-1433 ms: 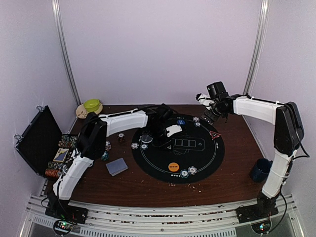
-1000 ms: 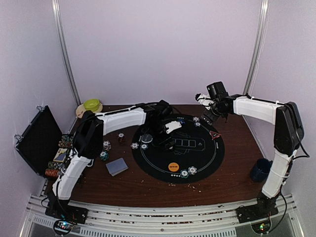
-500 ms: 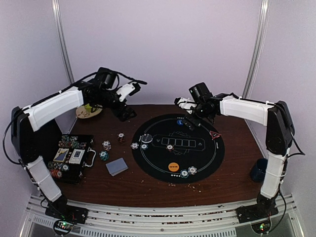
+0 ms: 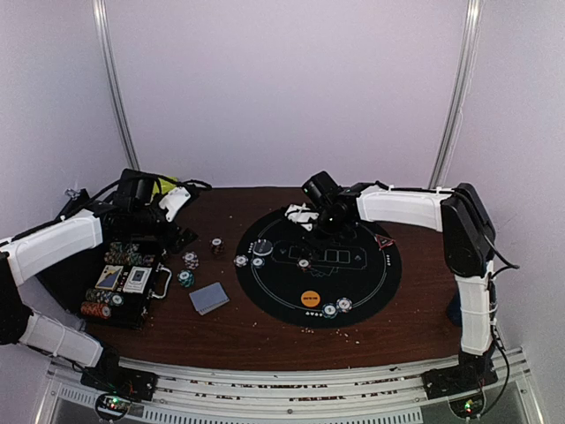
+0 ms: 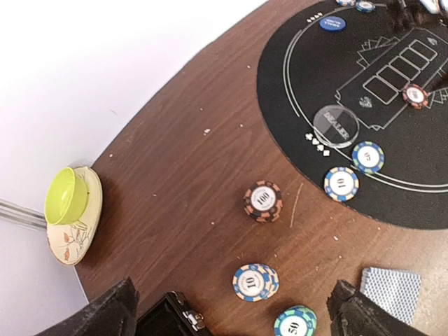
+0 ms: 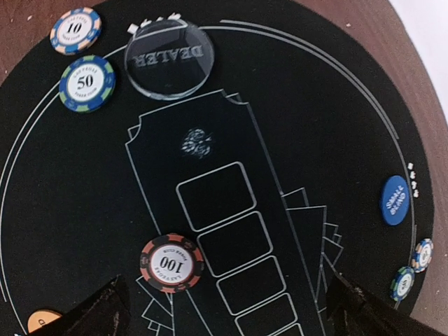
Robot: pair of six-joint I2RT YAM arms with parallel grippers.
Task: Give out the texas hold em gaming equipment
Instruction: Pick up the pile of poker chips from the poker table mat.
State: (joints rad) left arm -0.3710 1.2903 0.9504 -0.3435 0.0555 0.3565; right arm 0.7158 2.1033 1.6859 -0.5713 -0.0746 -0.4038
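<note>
Poker set, laid out. On the round black mat we list: one red chip marked 100, just beside the printed row of card boxes; a clear dealer disc at the mat's left rim, with a 10 chip and a 50 chip close by it; a blue disc at the far rim, with two small chips near it; and an orange disc at the near rim, with a further pair of chips to its right. Off the mat, on the brown bench, we find a dark stack marked 100, a blue-and-white stack marked 10 and a teal stack marked 50. A deck of cards lies face down nearer the arms. At the bench's left edge an open black case holds more chips and two face-up cards. A green cup sits on a saucer at the far left corner. The left end effector hangs above the bench between case and mat, released, its fingers spread wide with nothing between them. The right end effector hangs over the far side of the mat, likewise released and empty.
</note>
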